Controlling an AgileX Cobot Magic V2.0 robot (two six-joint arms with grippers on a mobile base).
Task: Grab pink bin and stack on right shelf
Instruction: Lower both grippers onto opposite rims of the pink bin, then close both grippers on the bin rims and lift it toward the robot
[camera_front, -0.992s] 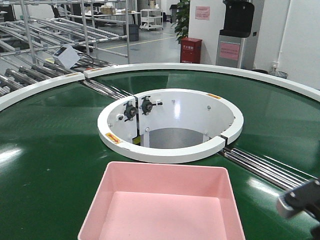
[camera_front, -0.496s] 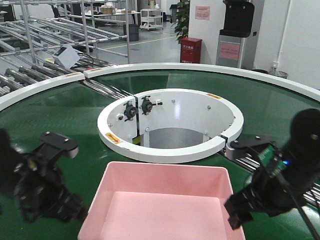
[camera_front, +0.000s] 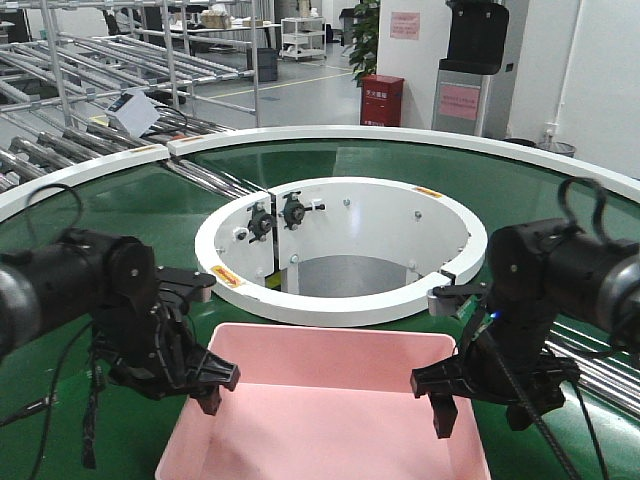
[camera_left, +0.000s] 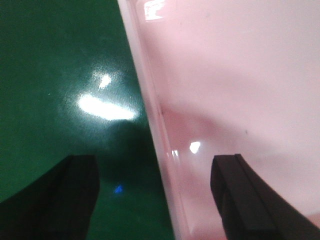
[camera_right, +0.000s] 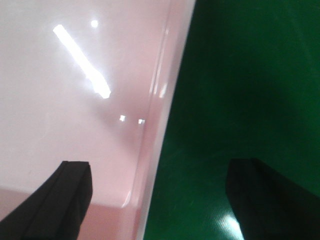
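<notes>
Straddles opposite side walls of shallow pale pink plastic bin (camera_front: 330, 410) with wide-open left pincer (camera_left: 157, 197) and right pincer (camera_right: 165, 200).

Left end effector (camera_left: 152, 167) and right end effector (camera_right: 160, 172), jaws wide apart

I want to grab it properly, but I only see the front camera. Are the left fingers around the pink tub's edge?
Observer: Yes. The left wrist view shows the left fingers open, one over the green conveyor belt, one inside the pale pink rectangular plastic bin, its rim between them.
Operator: And the right side?
Observer: The right wrist view shows the right fingers open astride the opposite rim.
Operator: Squeezing yet?
Observer: No, gaps show beside both rims.
</notes>
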